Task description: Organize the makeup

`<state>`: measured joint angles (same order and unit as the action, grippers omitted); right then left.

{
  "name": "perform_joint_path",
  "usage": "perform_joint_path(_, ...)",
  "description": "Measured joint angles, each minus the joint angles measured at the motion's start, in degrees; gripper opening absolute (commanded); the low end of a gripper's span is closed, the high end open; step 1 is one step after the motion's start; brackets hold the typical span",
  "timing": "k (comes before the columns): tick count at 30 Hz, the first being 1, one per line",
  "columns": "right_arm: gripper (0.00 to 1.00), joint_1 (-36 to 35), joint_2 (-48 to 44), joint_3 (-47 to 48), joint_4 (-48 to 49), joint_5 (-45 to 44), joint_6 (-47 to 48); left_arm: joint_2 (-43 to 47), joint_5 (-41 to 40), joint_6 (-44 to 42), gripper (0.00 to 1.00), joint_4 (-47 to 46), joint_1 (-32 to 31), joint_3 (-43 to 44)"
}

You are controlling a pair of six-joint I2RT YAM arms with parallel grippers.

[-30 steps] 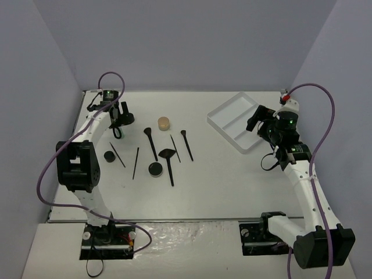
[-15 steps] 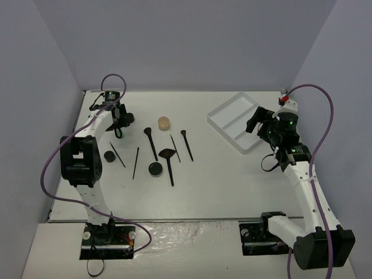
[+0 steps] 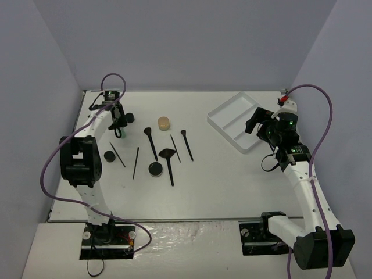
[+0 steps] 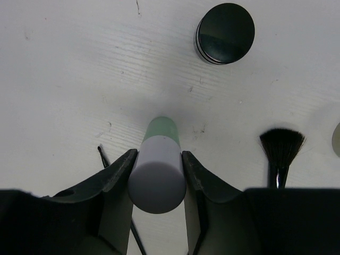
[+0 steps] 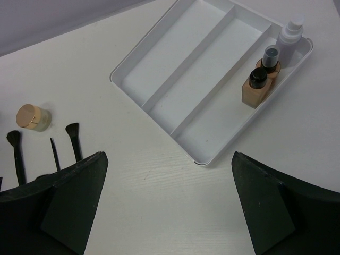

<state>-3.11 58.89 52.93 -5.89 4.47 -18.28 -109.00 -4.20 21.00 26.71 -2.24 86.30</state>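
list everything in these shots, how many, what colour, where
green bottle: one, green with lilac cap, far left
black pots: three, black, one beside the green bottle, two nearer among the brushes
black brushes: three, black, left of centre
black pencils: three, black, among the brushes
tan jar: one, tan with gold lid, beyond the brushes
tray: one, white, far right, three compartments
tan bottles: two, dark caps, one outer tray compartment
lilac bottle: one, same compartment
table: one, white
left gripper: black, jaws against the green bottle's cap
right gripper: black, jaws wide open, beside the tray
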Motion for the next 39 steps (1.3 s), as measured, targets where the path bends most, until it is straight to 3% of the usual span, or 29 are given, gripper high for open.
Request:
perform_joint_path(7,1.00,0.00,0.00,0.00,0.02,1.16,0.68,5.25,1.89,-1.24,0.00,2.77,-2.70,-0.33)
perform_joint_path(10,1.00,-0.01,-0.05,0.00,0.02,1.44,1.14,9.82,1.86,-1.85,0.00,3.49,-9.02,-0.39)
perform_joint_path(14,1.00,-0.32,-0.38,0.00,0.00,1.60,1.99,13.28,2.31,-2.42,0.00,3.48,-22.16,-0.05)
perform_joint_path(18,1.00,-0.48,-0.89,0.00,0.00,1.61,2.34,11.44,3.50,-2.67,0.00,4.35,-34.29,2.69)
perform_joint_path(22,1.00,-0.72,-1.53,0.00,-0.18,1.57,2.92,7.15,3.85,-2.80,0.00,4.27,-42.43,6.36)
perform_joint_path(26,1.00,-0.72,-2.65,0.00,-0.99,1.50,3.59,1.44,3.65,-3.07,0.00,4.47,-45.88,10.37)
perform_joint_path(35,1.00,-0.74,-5.18,0.00,-2.98,0.07,5.04,-9.39,1.91,-4.57,0.03,3.50,-47.28,14.09)
perform_joint_path(39,1.00,-0.74,-5.74,0.00,-3.42,-0.11,5.14,-9.49,1.14,-4.75,0.20,1.82,-48.34,13.54)
